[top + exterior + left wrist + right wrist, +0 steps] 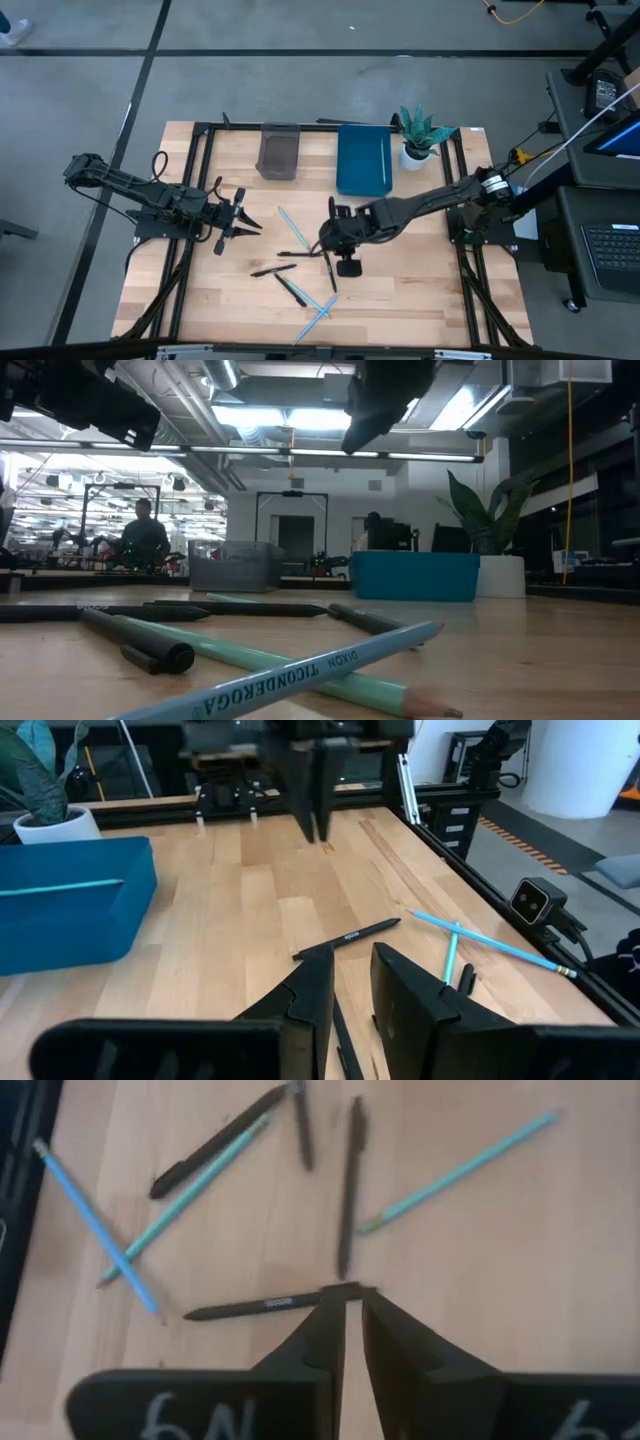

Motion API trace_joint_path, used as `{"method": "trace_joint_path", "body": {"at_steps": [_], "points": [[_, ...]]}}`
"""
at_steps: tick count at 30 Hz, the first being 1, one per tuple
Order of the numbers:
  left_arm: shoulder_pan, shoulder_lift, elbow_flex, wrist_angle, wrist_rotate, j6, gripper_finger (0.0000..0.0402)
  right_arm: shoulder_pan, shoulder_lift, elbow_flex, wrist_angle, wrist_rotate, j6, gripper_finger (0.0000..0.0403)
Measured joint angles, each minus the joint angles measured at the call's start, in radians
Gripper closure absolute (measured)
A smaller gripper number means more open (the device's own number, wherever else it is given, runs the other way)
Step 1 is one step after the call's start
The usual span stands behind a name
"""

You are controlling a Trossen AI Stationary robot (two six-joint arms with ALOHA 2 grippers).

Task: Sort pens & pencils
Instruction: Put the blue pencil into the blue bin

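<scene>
While both dark arms reach in over the wooden desk (400, 290), let's take it from the big pieces down. Along the far edge sits a teal-blue tray (364, 160) with one pale blue pencil (60, 888) lying inside it, a grey bin (278, 152) to its left, and a potted plant (420, 135) in a white pot to its right.

Over on the left side of the desk, the left hand (243, 214) hangs above bare wood, well apart from the scatter, its fingers (405, 1005) parted by a narrow gap with nothing between them.

Mid-desk, the right hand (328, 240) hovers well above the pens and pencils. From its wrist camera the two fingers (322, 1335) stand nearly together, their tips in line with the end of a black pen (270, 1304) lying flat on the wood; they are not pinching it.

Now the small stuff: more black pens (275, 270) and pale blue-teal pencils (296, 228) lie loose around and in front of that hand, and two blue pencils cross each other (318, 312) near the front edge. Low down, the nearest blue pencil (300, 675) reads DIXON TICONDEROGA.
</scene>
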Motion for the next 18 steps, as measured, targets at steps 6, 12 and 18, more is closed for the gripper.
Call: {"method": "trace_joint_path", "body": {"at_steps": [6,12,18], "points": [[0.000,0.000,-0.001,-0.003,0.000,-0.001,0.0337,0.034,0.064,0.000,0.061,-0.018,-0.033,0.0354],[0.000,0.000,-0.001,-0.005,0.000,-0.002,0.0337,0.073,0.116,0.012,0.082,-0.020,-0.031,0.0353],[0.000,0.000,-0.001,-0.013,0.000,-0.002,0.0337,0.136,0.179,0.131,0.065,0.004,-0.033,0.0353]]}}
